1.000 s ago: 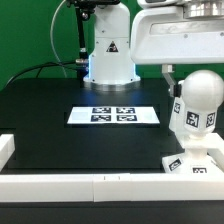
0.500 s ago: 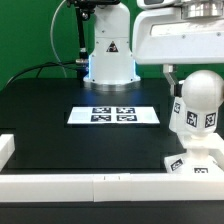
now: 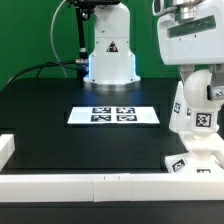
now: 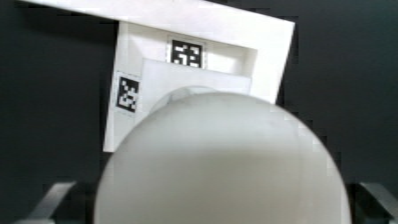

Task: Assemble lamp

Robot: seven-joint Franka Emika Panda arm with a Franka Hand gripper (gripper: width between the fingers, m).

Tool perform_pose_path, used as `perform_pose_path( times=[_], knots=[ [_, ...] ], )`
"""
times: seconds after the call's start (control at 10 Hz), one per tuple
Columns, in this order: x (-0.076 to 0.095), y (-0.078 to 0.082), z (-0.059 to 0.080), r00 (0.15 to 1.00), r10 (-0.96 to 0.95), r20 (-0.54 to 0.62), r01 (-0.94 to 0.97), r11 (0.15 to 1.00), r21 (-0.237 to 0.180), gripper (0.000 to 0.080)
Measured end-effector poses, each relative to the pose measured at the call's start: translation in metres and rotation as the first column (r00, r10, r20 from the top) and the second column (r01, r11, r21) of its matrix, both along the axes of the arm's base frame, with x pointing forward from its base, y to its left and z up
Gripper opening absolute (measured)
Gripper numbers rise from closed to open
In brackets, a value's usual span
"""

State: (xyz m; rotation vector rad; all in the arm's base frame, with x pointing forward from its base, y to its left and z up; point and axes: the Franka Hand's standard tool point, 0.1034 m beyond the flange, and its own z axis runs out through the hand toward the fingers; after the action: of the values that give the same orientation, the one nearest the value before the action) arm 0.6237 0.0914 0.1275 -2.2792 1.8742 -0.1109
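The white ball-shaped bulb (image 3: 201,103) stands upright on the stem of the flat square base (image 3: 192,164) at the exterior view's right, next to the front rail. My gripper (image 3: 200,72) hangs directly over the bulb and grips its sides. In the wrist view the bulb (image 4: 222,150) fills the foreground, with the tagged base (image 4: 199,52) under it. The grey fingers (image 4: 59,201) stand on either side of the bulb and press against it, so the gripper is closed on it. The shade stands behind the bulb, partly hidden.
The marker board (image 3: 113,114) lies flat in the middle of the black table. The arm's white pedestal (image 3: 108,50) stands behind it. Long white border rails (image 3: 60,186) run along the front edge and the exterior view's left corner.
My gripper has turned over the bulb. The bulb and base stay in place.
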Motion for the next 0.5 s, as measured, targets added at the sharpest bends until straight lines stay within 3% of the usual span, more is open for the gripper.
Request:
perform_pose_path(
  times=[0.2, 0.3, 0.5],
  knots=[
    [-0.0004, -0.0009, -0.0010, 0.997, 0.079, 0.004, -0.079, 0.997, -0.019, 0.0576],
    [-0.0022, -0.0011, -0.0028, 0.978, 0.210, 0.002, -0.209, 0.977, -0.050, 0.0671],
    [-0.0016, 0.0011, 0.0025, 0.867, 0.499, 0.014, -0.495, 0.863, -0.102, 0.0695]
  ],
)
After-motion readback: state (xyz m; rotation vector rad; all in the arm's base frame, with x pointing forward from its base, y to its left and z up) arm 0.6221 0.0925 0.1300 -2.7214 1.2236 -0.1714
